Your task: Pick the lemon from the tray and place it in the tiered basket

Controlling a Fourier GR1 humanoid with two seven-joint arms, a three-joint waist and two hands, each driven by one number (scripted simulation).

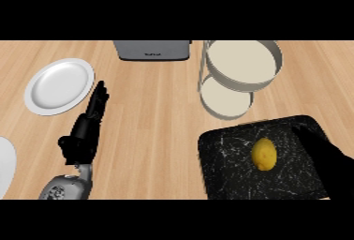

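A yellow lemon lies in the middle of a black marbled tray at the lower right. Behind the tray stands the tiered basket, with a cream upper tier and a smaller lower tier in a grey frame. My right hand is over the tray's right side, just right of the lemon and not touching it; its black shape blends with the tray. My left hand rests open on the counter at the left, fingers straight and pointing away.
A white plate lies at the far left, close to my left fingertips. Another white plate's edge shows at the left border. A grey toaster-like appliance stands at the back centre. Bare wooden counter lies between the hands.
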